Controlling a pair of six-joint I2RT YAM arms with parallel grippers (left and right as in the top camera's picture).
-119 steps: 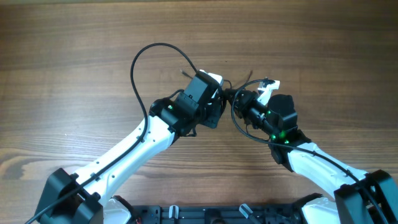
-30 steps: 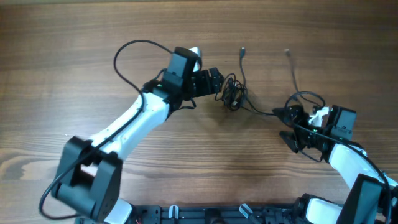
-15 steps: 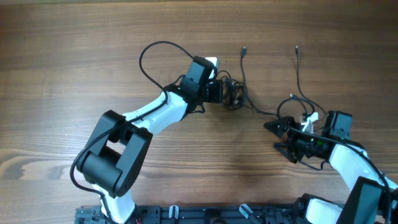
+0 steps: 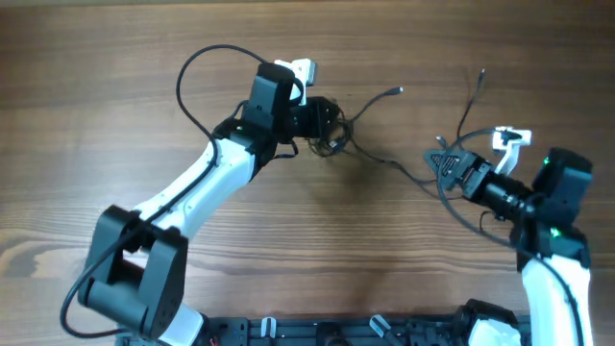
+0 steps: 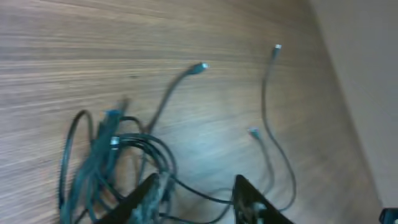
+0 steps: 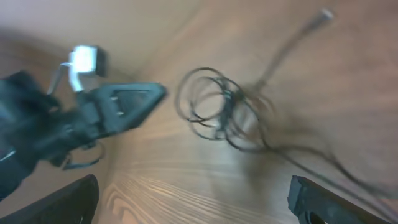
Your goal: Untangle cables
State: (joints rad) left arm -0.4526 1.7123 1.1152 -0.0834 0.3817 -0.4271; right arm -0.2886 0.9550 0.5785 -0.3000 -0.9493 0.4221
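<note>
Left gripper: fingers spread, nothing pinched that I can see. A few thin strands cross the gap.

Cables: the knotted part lies on the table just off the tip of that claw, to its left in the wrist view. Whether it touches a finger I cannot tell. From overhead the knot sits at the claw's tip and the loose lengths run out rightward. One points up and right to a plug. One trails along the table towards the right gripper. A third end rises beside that claw.

Right gripper: fingers wide apart, holding nothing. Its view is blurred, with the knot well ahead.
</note>
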